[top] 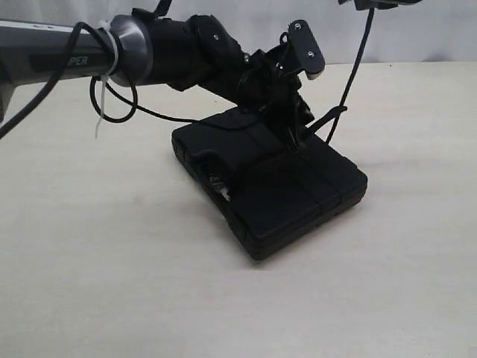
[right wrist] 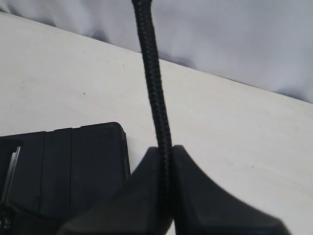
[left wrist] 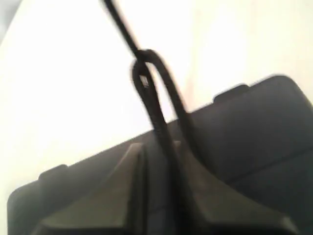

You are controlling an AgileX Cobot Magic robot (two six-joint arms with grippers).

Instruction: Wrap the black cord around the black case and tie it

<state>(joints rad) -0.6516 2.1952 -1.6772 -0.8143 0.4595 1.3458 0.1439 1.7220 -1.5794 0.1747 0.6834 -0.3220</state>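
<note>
**Pinching the black cord (right wrist: 155,88) over the black case (top: 298,190)**

Squeezing a loop of the black cord in the left claw (left wrist: 162,149), almost shut, just above the black case. Gripping the same cord higher up in the right claw (right wrist: 166,149), shut tight. With the black case flat on the tabletop (top: 112,261).

Ok, pale cream tabletop (top: 112,291) fills nearly all of the ext. view, matte and smooth. Its far edge runs straight across near the top, and behind that is a whitish backdrop (top: 425,33). In the rt wrist view it reads as bluish-white cloth w/ soft folds. Light's soft & even, shadows faint. Left wrist view: the tabletop is blown out, almost white.
</note>
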